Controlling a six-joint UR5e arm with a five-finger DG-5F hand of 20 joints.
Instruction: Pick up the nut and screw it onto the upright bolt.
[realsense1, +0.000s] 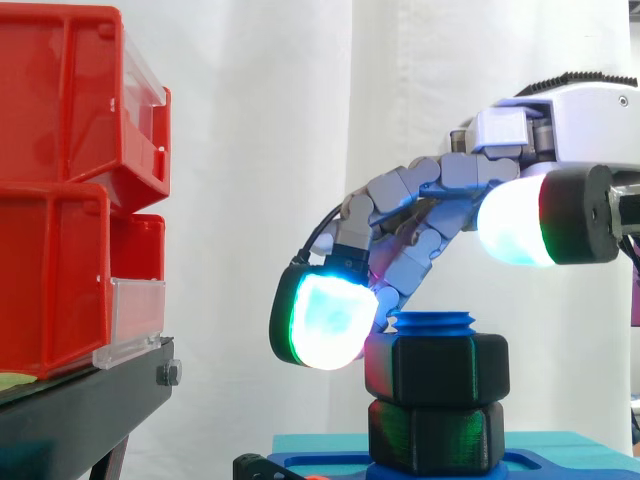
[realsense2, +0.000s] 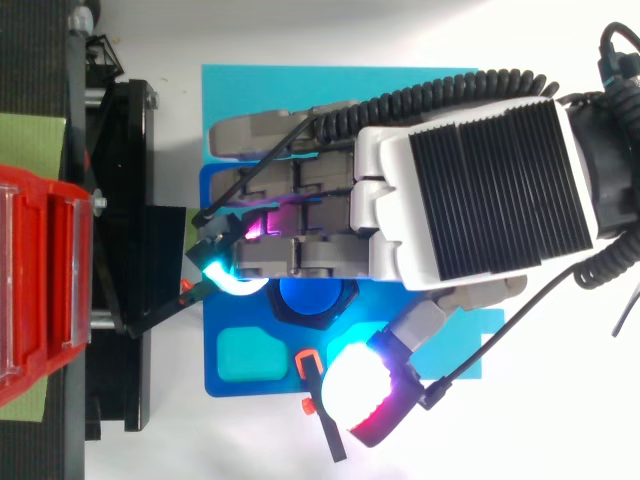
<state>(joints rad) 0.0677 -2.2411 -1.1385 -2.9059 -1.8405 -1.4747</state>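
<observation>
We see black nut (realsense1: 436, 368) threaded on upright blue bolt (realsense1: 432, 322), directly under hand (realsense1: 430, 185). Fingers curl over nut, glowing fingertip (realsense1: 325, 320) against its side, thumb (realsense1: 520, 225) lifted clear. Second black nut (realsense1: 435, 435) beneath, on blue base (realsense1: 330, 465). Red bins (realsense1: 60, 150) beyond fingertips.

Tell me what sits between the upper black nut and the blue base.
In the side view, a second black hex piece sits there, stacked directly under the upper nut and standing on the blue base.
</observation>
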